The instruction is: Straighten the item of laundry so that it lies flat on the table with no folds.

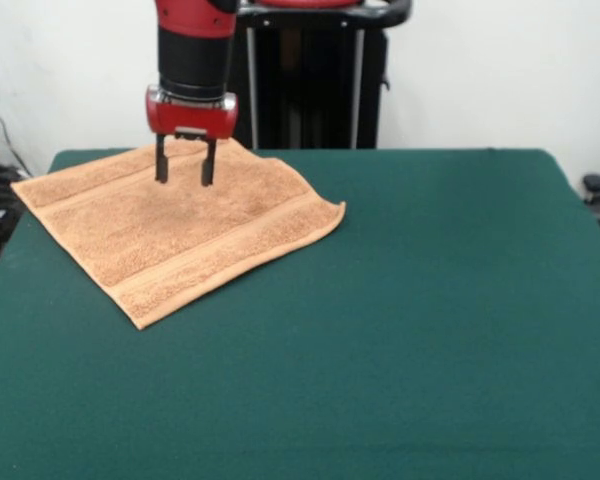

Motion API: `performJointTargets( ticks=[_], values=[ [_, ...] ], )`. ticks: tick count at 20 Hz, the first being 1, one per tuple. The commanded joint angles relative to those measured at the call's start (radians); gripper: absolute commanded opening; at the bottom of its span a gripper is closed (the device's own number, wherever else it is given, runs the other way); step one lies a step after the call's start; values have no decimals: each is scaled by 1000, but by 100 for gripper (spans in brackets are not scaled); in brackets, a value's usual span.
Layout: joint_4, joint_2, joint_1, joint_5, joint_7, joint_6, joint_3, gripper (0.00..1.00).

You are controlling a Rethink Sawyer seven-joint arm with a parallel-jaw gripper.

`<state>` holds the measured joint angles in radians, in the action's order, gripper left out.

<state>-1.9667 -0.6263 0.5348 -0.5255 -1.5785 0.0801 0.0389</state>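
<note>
The tan-orange towel (175,228) lies spread out on the left part of the dark green table (430,320), turned like a diamond, with woven border bands near two edges. Its right corner curls up slightly. My gripper (185,178) hangs from the red and black arm above the towel's far part. Its two black fingers are apart and hold nothing; the tips are several centimetres above the cloth.
The black pedestal (315,75) stands behind the table's far edge. The towel's left corner lies close to the table's left edge. Dark items (595,190) sit beyond the table's right side.
</note>
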Motion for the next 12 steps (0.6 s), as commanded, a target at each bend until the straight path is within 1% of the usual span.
performJointTargets(
  ticks=[1,5,8,10,12],
  values=[
    [-118,-48,-42,71,-140,101,-133,100],
    [-147,-78,-56,92,-147,108,-129,100],
    [-133,-62,-71,103,-154,93,-121,100],
    [-149,-62,-79,106,-171,62,-109,100],
    [-150,-67,-78,110,-168,63,-110,100]
  ],
)
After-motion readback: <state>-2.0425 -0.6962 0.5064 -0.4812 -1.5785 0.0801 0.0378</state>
